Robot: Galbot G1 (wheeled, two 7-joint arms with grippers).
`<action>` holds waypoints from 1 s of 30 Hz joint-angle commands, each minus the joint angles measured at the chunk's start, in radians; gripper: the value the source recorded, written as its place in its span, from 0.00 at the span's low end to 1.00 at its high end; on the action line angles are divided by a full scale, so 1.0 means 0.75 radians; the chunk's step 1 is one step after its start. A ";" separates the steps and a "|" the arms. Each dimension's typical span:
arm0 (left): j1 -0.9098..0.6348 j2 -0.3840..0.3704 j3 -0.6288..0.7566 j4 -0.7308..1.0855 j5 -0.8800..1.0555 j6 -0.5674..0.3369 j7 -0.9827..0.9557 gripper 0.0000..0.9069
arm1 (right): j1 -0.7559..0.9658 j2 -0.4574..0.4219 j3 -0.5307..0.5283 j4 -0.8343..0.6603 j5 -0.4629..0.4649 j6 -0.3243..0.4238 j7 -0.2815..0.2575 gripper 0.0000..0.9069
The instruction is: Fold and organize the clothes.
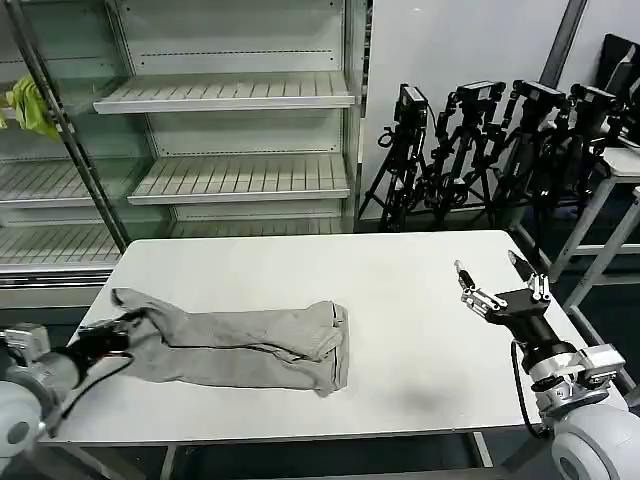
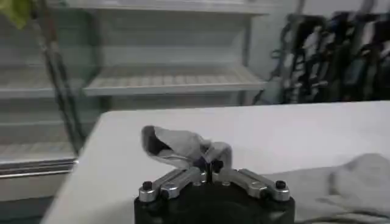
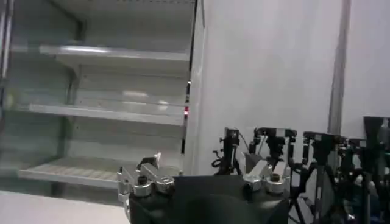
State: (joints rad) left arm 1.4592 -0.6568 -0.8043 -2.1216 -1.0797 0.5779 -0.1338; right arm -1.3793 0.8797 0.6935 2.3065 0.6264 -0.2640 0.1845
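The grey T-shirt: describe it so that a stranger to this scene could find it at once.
On the white table before the bare shelves, the grey T-shirt lies crumpled in a long strip near the front left. The left gripper pinches its end; it is the table's sole cloth.

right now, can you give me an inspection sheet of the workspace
surface: white table, bare around the shirt.
job's things: grey T-shirt lies bunched lengthwise on the table's left half.
clutter: nothing seen.
grippers: left gripper shut on the shirt's left end, cloth pinched between its fingers; right gripper open, raised over the table's right side, holding nothing.
cables: black cable along the right arm.
surroundings: empty shelves, yellow-green cloth, tripods.
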 commanded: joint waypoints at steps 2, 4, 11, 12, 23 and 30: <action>-0.182 -0.155 0.300 -0.162 -0.011 0.000 0.004 0.04 | -0.005 -0.075 0.038 -0.117 0.029 0.063 0.021 1.00; -0.237 -0.184 0.346 -0.170 -0.015 0.000 0.007 0.04 | -0.002 -0.082 0.043 -0.164 0.030 0.071 0.028 1.00; -0.415 -0.243 0.477 -0.154 -0.022 0.001 0.005 0.04 | 0.021 -0.062 0.035 -0.265 0.023 0.080 0.043 1.00; -0.443 -0.251 0.506 -0.143 -0.020 0.001 0.005 0.04 | 0.021 -0.056 0.033 -0.272 0.021 0.079 0.045 1.00; -0.577 -0.281 0.664 -0.065 0.014 0.001 0.009 0.06 | -0.049 -0.034 0.088 -0.253 0.005 0.077 0.040 1.00; -0.573 -0.281 0.724 -0.067 0.050 0.001 0.019 0.04 | -0.083 -0.011 0.107 -0.242 -0.007 0.081 0.036 1.00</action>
State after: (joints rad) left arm 1.0846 -0.8521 -0.3476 -2.1744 -1.0619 0.5780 -0.1223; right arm -1.4230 0.8703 0.7620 2.1398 0.6213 -0.2067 0.2100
